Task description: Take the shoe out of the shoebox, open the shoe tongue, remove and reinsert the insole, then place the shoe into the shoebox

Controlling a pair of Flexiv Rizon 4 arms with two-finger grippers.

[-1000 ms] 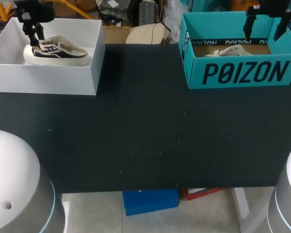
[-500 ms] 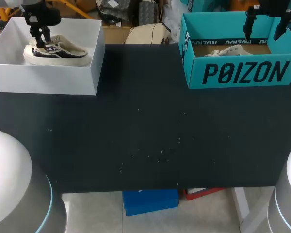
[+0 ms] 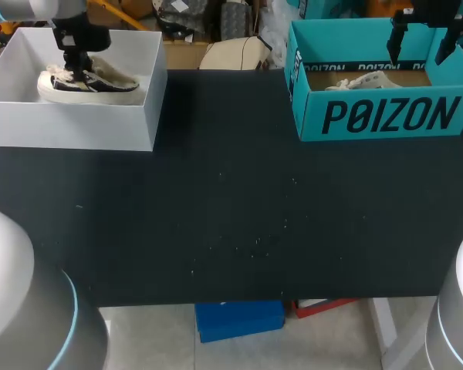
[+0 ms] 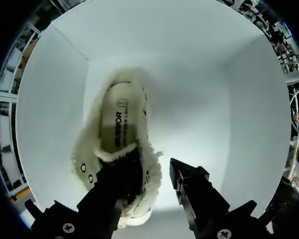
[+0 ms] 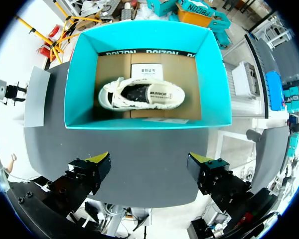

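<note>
Black table [image 3: 239, 216] lies nearest you, with two boxes along its far edge. At your right stands one teal shoebox [image 3: 312, 116] with large black lettering [image 3: 390, 116] across its front wall; it holds one white shoe [image 5: 142, 94] with print on its insole. Your right gripper [image 5: 150, 160] hangs above it, fingers spread wide, grasping nothing. At your left, one white shoebox [image 3: 100, 127] holds one dark, fleece-lined shoe [image 4: 117, 144], its insole printed too. Your left gripper [image 4: 149, 174] is down inside, closing: one finger over the laced front, the other beside the shoe.
</note>
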